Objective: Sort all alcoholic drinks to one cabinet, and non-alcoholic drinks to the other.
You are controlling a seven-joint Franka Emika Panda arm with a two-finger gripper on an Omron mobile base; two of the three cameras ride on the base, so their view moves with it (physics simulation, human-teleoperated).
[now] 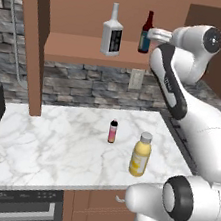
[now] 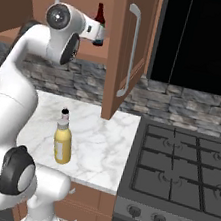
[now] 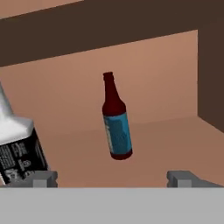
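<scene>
On the open cabinet shelf (image 1: 91, 54), the whitish square-bodied bottle (image 1: 112, 34) stands upright at the left, and just to its right stands the slim dark-brown bottle (image 1: 146, 34) with its blue label, close in front of the gripper (image 3: 111, 177). In the hand view the two finger tips (image 3: 43, 178) stand wide apart with nothing between them, and the brown bottle sits free on the shelf a little ahead. Both alcoholic drinks are thus on the shelf. Below, on the marble counter (image 1: 51, 143), the tiny pink bottle (image 1: 113, 131) stands near the middle, and the stout yellow juice bottle (image 1: 140, 155) stands just to its right, nearer the front edge; these two non-alcoholic drinks are not yet put away. The pink bottle is probably light and easily tipped, so a low grip around its body would suit. The yellow one looks heavier and smooth-sided; its broad middle seems the safest hold, with the jaws near full spread.
</scene>
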